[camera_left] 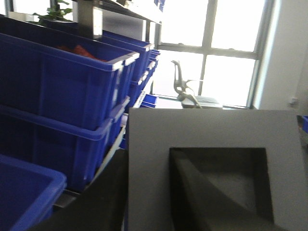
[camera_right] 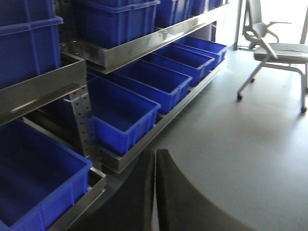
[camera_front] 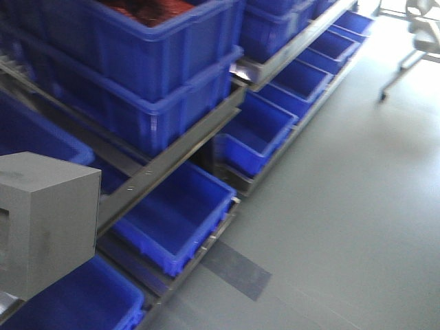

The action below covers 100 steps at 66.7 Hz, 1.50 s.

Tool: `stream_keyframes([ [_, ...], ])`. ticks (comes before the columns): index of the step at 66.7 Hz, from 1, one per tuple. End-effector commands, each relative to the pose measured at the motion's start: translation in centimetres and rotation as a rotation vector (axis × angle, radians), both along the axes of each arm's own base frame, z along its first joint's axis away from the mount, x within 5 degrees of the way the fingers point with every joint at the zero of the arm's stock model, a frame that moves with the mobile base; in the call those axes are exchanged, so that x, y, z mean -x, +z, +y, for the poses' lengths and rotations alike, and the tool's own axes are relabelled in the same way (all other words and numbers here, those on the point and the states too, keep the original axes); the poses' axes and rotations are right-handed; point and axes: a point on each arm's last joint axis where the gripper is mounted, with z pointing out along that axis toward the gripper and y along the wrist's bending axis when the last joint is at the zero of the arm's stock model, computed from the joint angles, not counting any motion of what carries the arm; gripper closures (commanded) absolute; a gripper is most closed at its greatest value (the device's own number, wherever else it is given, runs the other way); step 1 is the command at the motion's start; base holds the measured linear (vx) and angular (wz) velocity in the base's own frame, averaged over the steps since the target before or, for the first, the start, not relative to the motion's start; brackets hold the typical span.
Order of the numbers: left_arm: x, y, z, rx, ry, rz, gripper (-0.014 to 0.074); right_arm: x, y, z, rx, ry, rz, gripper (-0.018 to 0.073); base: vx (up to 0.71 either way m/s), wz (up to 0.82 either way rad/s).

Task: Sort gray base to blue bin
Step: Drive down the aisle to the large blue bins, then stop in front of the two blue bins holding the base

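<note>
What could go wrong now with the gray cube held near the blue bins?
The gray base looks close to the metal shelf rail; it may knock it. The left gripper seems to pinch only one wall by the recess, so the base could slip outside the blue bin.

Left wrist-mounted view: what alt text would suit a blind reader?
A gray base with a square recess fills the lower right, pinched by the left claw, one dark finger inside the recess. Stacked blue crates line the left; bright windows and an office chair lie beyond.
</note>
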Motion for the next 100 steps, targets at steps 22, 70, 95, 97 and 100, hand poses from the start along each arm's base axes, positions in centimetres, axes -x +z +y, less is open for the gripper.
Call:
stream_keyframes([
  [22, 0.16, 2.14, 0.13, 0.075, 0.004, -0.119, 0.0594, -0.2, 0.49, -0.04, 0.021, -0.002, -0.051, 0.0564, 0.18, 0.71],
  [70, 0.16, 2.14, 0.13, 0.075, 0.004, -0.119, 0.0594, -0.2, 0.49, -0.04, 0.021, -0.002, -0.051, 0.0564, 0.15, 0.68],
  [95, 0.16, 2.14, 0.13, 0.075, 0.004, -0.119, 0.0594, -0.2, 0.49, -0.04, 0.021, -0.002, -0.051, 0.0564, 0.07, 0.3],
  [97, 0.16, 2.14, 0.13, 0.075, 0.004, -0.119, 0.0594, -0.2, 0.49, -0.04, 0.021, -0.002, -0.051, 0.0564, 0.04, 0.15],
  [100, 0.16, 2.14, 0.13, 0.075, 0.004, -0.119, 0.0594, -0.2, 0.49, -0.04, 0.021, -0.002, -0.051, 0.0564, 0.03, 0.13],
])
